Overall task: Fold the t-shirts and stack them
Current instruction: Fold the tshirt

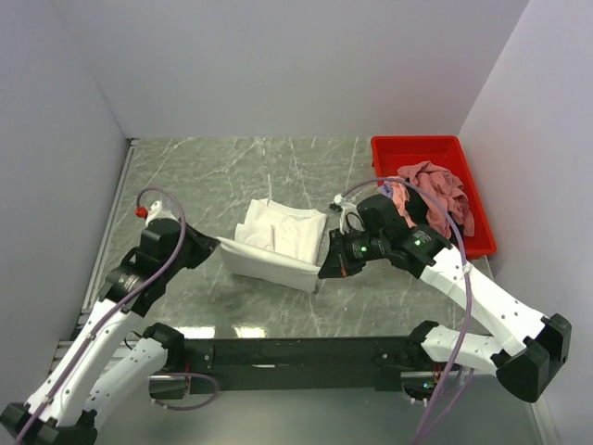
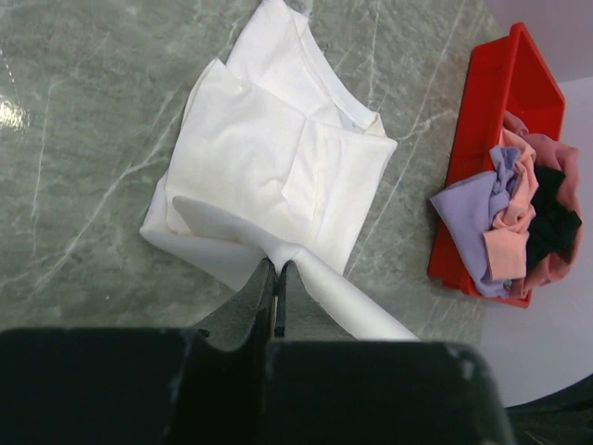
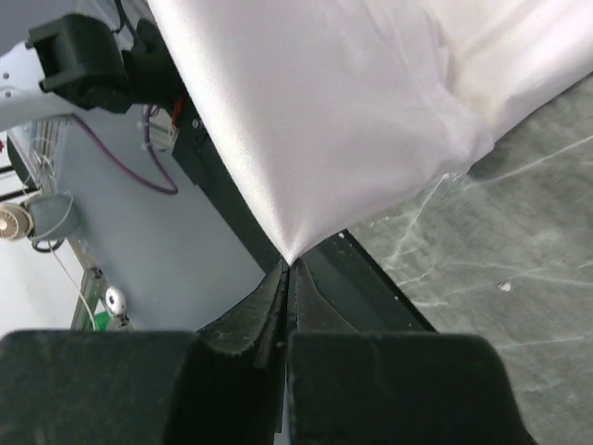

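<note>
A white t-shirt (image 1: 278, 236) lies partly folded on the grey marble table, with no print showing. My left gripper (image 1: 219, 244) is shut on its near left corner, and my right gripper (image 1: 321, 271) is shut on its near right corner. The near edge is stretched and lifted between them. The left wrist view shows the folded shirt (image 2: 278, 167) beyond the shut left gripper (image 2: 278, 269). The right wrist view shows taut white cloth (image 3: 352, 111) pinched in the right gripper (image 3: 290, 264). Pink and lavender t-shirts (image 1: 431, 190) are bunched in the red bin (image 1: 422, 148), also seen in the left wrist view (image 2: 500, 213).
The red bin (image 2: 482, 111) stands at the back right against the white wall. White walls close the table on the left, back and right. The black arm mounting rail (image 1: 296, 352) runs along the near edge.
</note>
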Robot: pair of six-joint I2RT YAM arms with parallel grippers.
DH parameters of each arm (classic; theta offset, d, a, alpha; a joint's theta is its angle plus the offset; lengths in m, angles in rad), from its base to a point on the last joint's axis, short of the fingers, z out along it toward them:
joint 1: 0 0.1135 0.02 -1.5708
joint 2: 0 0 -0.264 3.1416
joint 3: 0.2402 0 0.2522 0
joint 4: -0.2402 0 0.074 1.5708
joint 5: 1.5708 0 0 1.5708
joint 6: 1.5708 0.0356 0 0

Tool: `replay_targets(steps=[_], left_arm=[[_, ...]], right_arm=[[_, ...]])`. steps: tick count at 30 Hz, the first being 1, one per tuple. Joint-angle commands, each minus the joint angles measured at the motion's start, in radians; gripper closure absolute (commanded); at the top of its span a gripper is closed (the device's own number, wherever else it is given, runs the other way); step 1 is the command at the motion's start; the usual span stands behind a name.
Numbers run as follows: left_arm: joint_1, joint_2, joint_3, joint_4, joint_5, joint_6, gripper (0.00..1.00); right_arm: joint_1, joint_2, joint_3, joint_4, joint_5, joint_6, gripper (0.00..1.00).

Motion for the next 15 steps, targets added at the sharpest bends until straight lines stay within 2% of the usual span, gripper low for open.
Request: replay_targets(steps=[1, 15], left_arm=[[0.009, 0.072, 0.072, 0.099, -0.117, 0.033, 0.99], [0.032, 0.338, 0.189, 0.254, -0.166, 0.087, 0.99]], right_arm=[[-0.041, 0.021, 0.044, 0.017, 0.000, -0.030, 1.00], [-0.202, 0.188, 0.153, 0.083, 0.048, -0.056, 1.00]])
